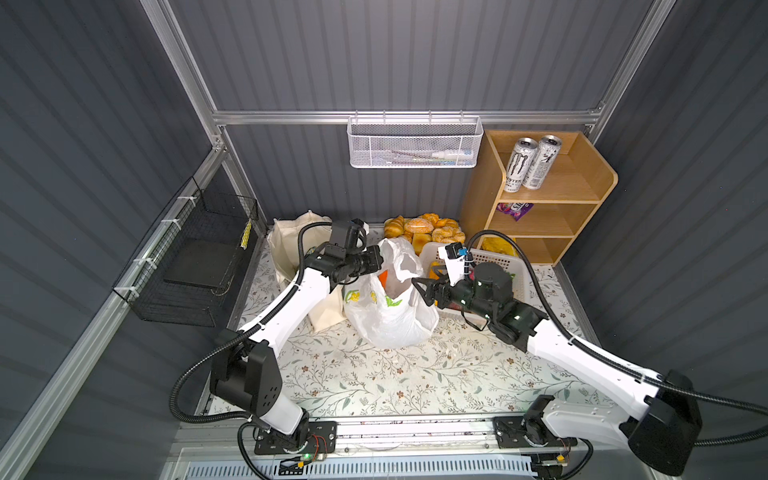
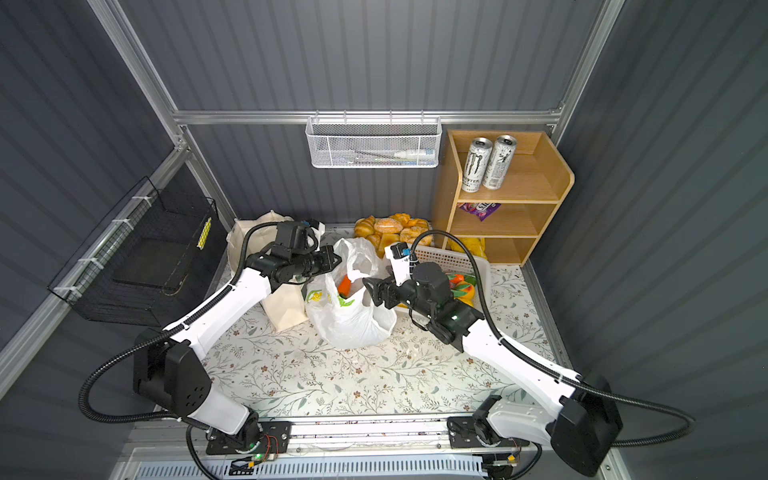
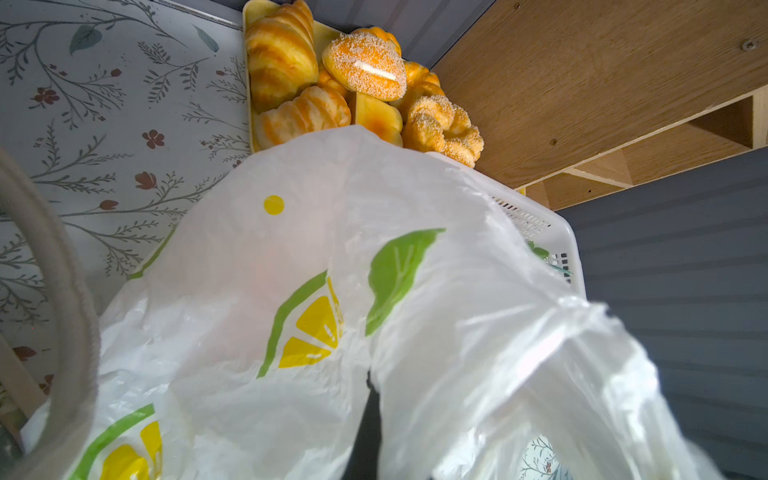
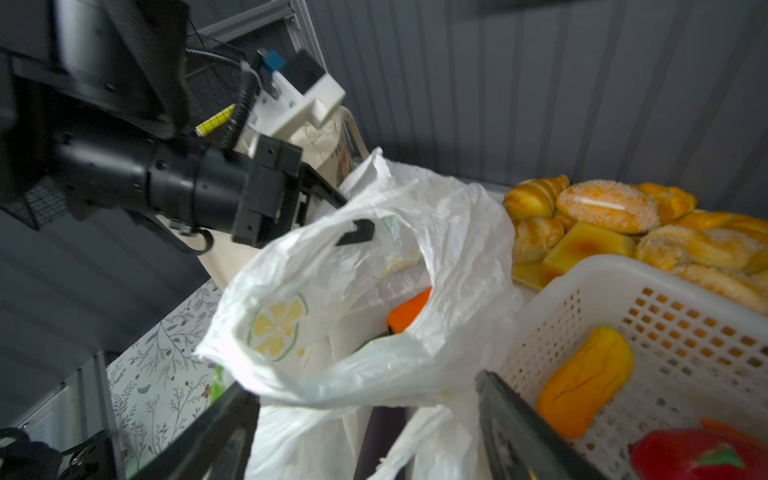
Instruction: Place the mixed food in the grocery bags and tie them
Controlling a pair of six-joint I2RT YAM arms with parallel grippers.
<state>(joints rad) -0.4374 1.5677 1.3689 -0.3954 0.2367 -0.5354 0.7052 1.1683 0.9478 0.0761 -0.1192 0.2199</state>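
Cans (image 1: 525,164) on the top shelf of the wooden rack (image 1: 590,216): one reads "MONSTER"; purple packet (image 1: 515,210) one shelf down, lettering not legible.

White plastic bag (image 1: 390,320): lemon-slice and green-leaf print, no words; stands mid-counter (image 1: 395,374), against the canvas tote (image 1: 291,249) on its left and the white basket (image 1: 494,257) on its right; wide floral stretch between bag and arm bases.

Left claw (image 4: 347,218): closed, pinching the bag's rim, mouth held up; hidden behind film in the left wrist view.

Right claw (image 1: 422,293): spread wide, gripping nothing; sits over the bag's rim beside the basket edge.

Orange piece (image 4: 409,311) lies inside the bag, seen in both top views too; yellow piece (image 4: 586,382) and red piece (image 4: 698,457) lie in the basket, plainest in the right wrist view; bread rolls (image 4: 602,208) behind.
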